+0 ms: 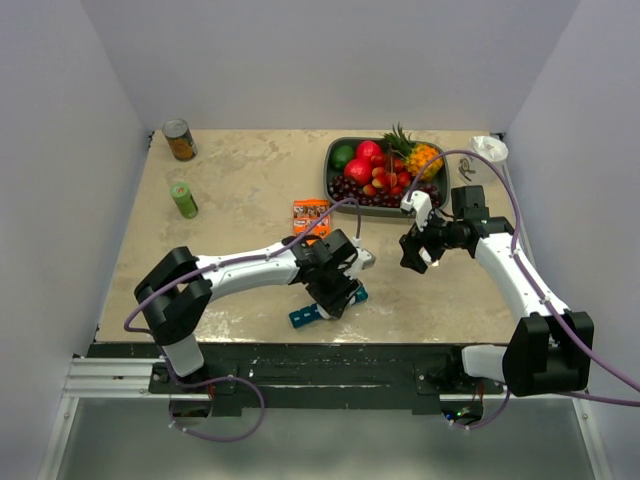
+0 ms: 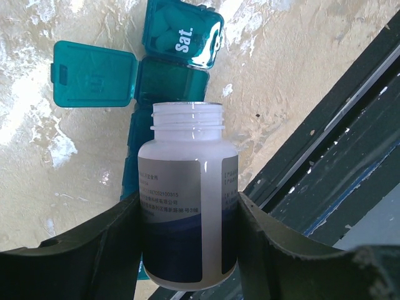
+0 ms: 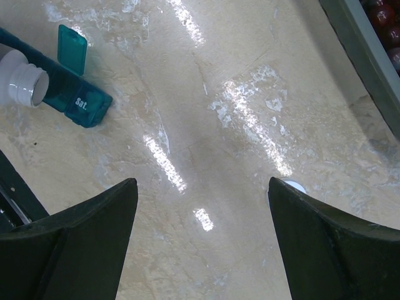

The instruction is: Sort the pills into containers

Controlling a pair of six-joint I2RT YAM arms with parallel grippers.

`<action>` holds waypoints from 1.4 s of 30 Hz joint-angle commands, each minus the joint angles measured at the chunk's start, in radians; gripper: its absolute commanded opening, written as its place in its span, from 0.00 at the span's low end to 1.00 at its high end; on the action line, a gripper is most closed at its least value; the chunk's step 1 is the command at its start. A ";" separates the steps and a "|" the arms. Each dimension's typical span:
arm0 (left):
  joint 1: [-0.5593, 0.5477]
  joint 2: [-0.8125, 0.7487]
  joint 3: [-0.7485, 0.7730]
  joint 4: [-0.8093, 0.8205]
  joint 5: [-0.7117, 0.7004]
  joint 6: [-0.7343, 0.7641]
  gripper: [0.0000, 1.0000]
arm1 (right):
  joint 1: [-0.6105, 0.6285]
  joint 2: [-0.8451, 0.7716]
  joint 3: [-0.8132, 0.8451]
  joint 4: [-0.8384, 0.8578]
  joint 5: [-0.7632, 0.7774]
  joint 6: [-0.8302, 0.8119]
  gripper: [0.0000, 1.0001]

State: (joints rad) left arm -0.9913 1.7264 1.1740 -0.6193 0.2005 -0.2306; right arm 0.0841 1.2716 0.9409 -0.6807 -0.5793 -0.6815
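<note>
My left gripper point(image 2: 187, 209) is shut on the small white bottle point(image 2: 187, 169), which has no cap. Its mouth points at the teal pill organiser point(image 2: 172, 78), just above an open compartment whose lid point(image 2: 94, 75) is flipped to the left. The end compartment marked "Sat." point(image 2: 184, 31) is closed. No orange-yellow pills show. In the top view the left gripper point(image 1: 338, 288) is over the organiser point(image 1: 305, 317) near the table's front edge. My right gripper point(image 1: 415, 250) is open and empty above bare table point(image 3: 203, 206). The right wrist view shows the organiser point(image 3: 78, 100) and the bottle mouth point(image 3: 22, 81) at upper left.
A grey tray point(image 1: 330, 175) of fruit stands at the back right. A flat orange box point(image 1: 310, 215) lies mid-table. A green can point(image 1: 183, 200) and a tin point(image 1: 180, 140) stand at the back left. A small white round cap point(image 3: 294, 185) lies by my right finger.
</note>
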 commanded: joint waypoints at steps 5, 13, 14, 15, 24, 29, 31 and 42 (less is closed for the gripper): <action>-0.012 0.024 0.087 -0.066 -0.006 -0.049 0.00 | -0.003 -0.003 -0.004 -0.003 -0.036 -0.015 0.88; -0.012 0.048 0.113 -0.097 -0.016 -0.055 0.00 | -0.006 -0.001 -0.002 -0.006 -0.039 -0.016 0.88; -0.012 0.051 0.116 -0.099 -0.016 -0.055 0.00 | -0.006 -0.002 -0.002 -0.006 -0.039 -0.016 0.88; -0.012 0.055 0.119 -0.102 -0.016 -0.055 0.00 | -0.006 0.002 -0.002 -0.006 -0.037 -0.015 0.88; -0.012 0.071 0.153 -0.131 -0.021 -0.056 0.00 | -0.006 0.002 -0.002 -0.008 -0.040 -0.018 0.88; -0.012 0.084 0.179 -0.155 -0.026 -0.061 0.00 | -0.006 0.003 -0.002 -0.008 -0.042 -0.018 0.88; -0.012 0.091 0.185 -0.169 -0.029 -0.061 0.00 | -0.004 0.003 -0.002 -0.008 -0.042 -0.020 0.88; -0.012 0.119 0.219 -0.207 -0.033 -0.061 0.00 | -0.007 0.003 -0.002 -0.010 -0.040 -0.020 0.89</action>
State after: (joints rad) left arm -0.9977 1.8385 1.3499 -0.8021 0.1680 -0.2718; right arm 0.0837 1.2716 0.9405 -0.6880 -0.5945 -0.6899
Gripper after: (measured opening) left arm 0.579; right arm 0.884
